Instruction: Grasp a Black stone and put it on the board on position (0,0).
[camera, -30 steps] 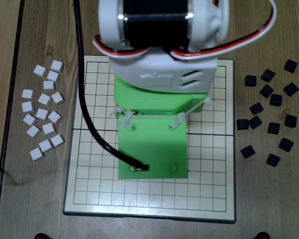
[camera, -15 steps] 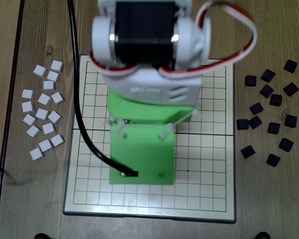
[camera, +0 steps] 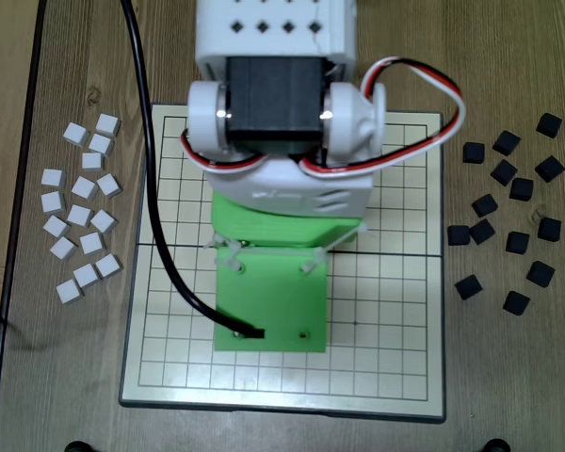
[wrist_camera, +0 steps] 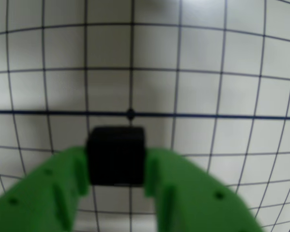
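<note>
In the wrist view my green gripper (wrist_camera: pixel 117 166) is shut on a black stone (wrist_camera: pixel 116 154), a small black cube held between the two green fingers (wrist_camera: pixel 63 188) just above the white gridded board (wrist_camera: pixel 208 72). A dark dot (wrist_camera: pixel 130 114) on a bold grid line lies right beyond the stone. In the overhead view the arm (camera: pixel 278 188) and its green wrist plate (camera: pixel 268 301) cover the middle of the board (camera: pixel 395 311); the fingers and the held stone are hidden under it.
Several loose black stones (camera: pixel 508 217) lie on the wooden table right of the board in the overhead view. Several white stones (camera: pixel 80 207) lie to its left. A black cable (camera: pixel 155 188) runs across the board's left part to the wrist.
</note>
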